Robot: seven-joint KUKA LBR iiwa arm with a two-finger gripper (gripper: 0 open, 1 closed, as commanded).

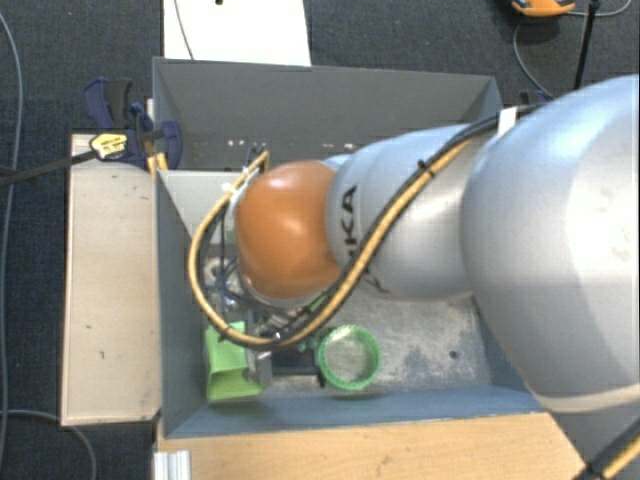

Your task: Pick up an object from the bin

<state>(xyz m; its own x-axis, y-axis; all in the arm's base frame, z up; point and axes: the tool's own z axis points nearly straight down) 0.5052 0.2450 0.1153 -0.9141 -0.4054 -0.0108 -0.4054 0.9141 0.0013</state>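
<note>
Because my wrist hangs low over the 7 o'clock corner of the bin [330,108], its orange cover [285,228] hides most of my gripper [268,350]; whether my grip is open or closed, cannot tell. Nearest things: green block [225,373] at my 9 o'clock, tucked near the left wall; green ring [348,356] at my 3 o'clock, flat on the floor. Something dark [295,365] lies between them. Which one sits under me, cannot tell. Judgement: corner walls crowd any sideways entry, so a straight-down approach suits.

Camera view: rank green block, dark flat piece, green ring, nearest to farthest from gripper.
1. green block, bottom-left corner, beside the gripper.
2. dark flat piece, just right; too close to call against the block.
3. green ring, farthest right.
</note>
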